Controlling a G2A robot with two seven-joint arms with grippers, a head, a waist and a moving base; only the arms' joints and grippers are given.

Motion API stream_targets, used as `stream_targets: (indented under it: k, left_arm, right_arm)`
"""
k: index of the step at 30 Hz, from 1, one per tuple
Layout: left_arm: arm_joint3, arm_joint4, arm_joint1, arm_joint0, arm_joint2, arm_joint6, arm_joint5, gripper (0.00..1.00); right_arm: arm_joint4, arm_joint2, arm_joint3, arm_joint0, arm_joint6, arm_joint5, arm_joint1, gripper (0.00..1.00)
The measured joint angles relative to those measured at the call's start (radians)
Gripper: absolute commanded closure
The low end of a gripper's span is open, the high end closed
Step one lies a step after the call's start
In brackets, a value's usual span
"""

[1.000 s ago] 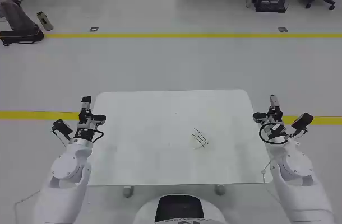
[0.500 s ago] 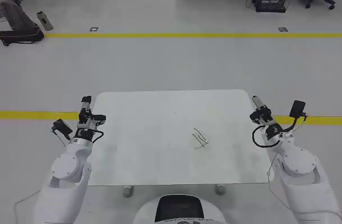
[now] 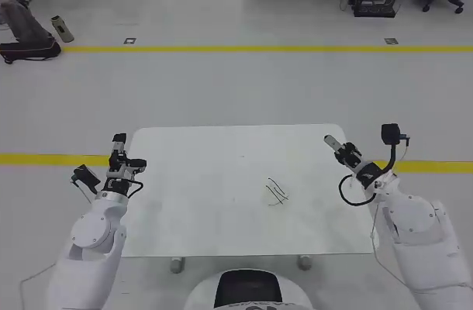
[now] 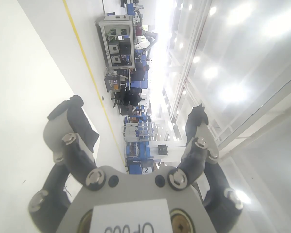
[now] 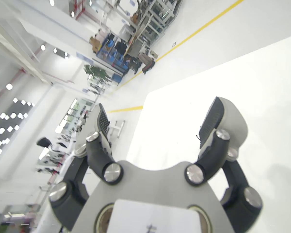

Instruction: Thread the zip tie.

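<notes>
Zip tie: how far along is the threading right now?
Done: nothing visible; the zip ties lie loose on the table, unthreaded. In hand: nothing; the left gripper and right gripper are open and empty, at opposite table edges. Left: picking up, aligning, threading.

Two grippers (image 3: pixel 119 140) (image 3: pixel 331 142), one table (image 3: pixel 205 194) (ties (image 3: pixel 277 191) uncountable)

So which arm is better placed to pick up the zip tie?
Right. The right gripper is open over the table edge, nearer the zip tie; the left gripper sits off the far side.
</notes>
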Motion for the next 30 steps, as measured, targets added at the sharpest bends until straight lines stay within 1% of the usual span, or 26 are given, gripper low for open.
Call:
stream_targets:
  k: [3,4,6,7,14,15,16,18,19,22,24,30]
  left_arm:
    - [0.0,0.0,0.0,0.0,0.0,0.0,0.0,0.0]
    - [0.0,0.0,0.0,0.0,0.0,0.0,0.0,0.0]
    - [0.0,0.0,0.0,0.0,0.0,0.0,0.0,0.0]
    - [0.0,0.0,0.0,0.0,0.0,0.0,0.0,0.0]
    - [0.0,0.0,0.0,0.0,0.0,0.0,0.0,0.0]
    - [0.0,0.0,0.0,0.0,0.0,0.0,0.0,0.0]
    - [0.0,0.0,0.0,0.0,0.0,0.0,0.0,0.0]
    - [0.0,0.0,0.0,0.0,0.0,0.0,0.0,0.0]
    - [0.0,0.0,0.0,0.0,0.0,0.0,0.0,0.0]
    - [0.0,0.0,0.0,0.0,0.0,0.0,0.0,0.0]
    - [0.0,0.0,0.0,0.0,0.0,0.0,0.0,0.0]
    - [0.0,0.0,0.0,0.0,0.0,0.0,0.0,0.0]
  right_arm:
    - [-0.038,-0.007,0.012,0.05,0.114,-0.025,0.009,0.0]
    - [-0.051,-0.014,0.017,0.066,0.17,-0.04,0.013,0.0]
    - [-0.059,-0.022,0.026,0.083,0.248,-0.072,0.018,0.0]
    - [-0.06,-0.023,0.029,0.085,0.271,-0.079,0.018,0.0]
    - [-0.059,-0.022,0.029,0.084,0.262,-0.077,0.018,0.0]
    - [-0.061,-0.024,0.026,0.085,0.265,-0.08,0.019,0.0]
    - [-0.079,-0.03,0.023,0.092,0.285,-0.094,0.023,0.0]
    - [-0.117,-0.035,0.024,0.113,0.367,-0.117,0.031,0.0]
    - [-0.135,-0.041,0.032,0.13,0.434,-0.123,0.035,0.0]
    - [-0.154,-0.075,0.062,0.172,0.588,-0.137,0.043,0.0]
    - [-0.168,-0.091,0.079,0.19,0.65,-0.141,0.046,0.0]
    - [-0.178,-0.092,0.081,0.192,0.654,-0.14,0.047,0.0]
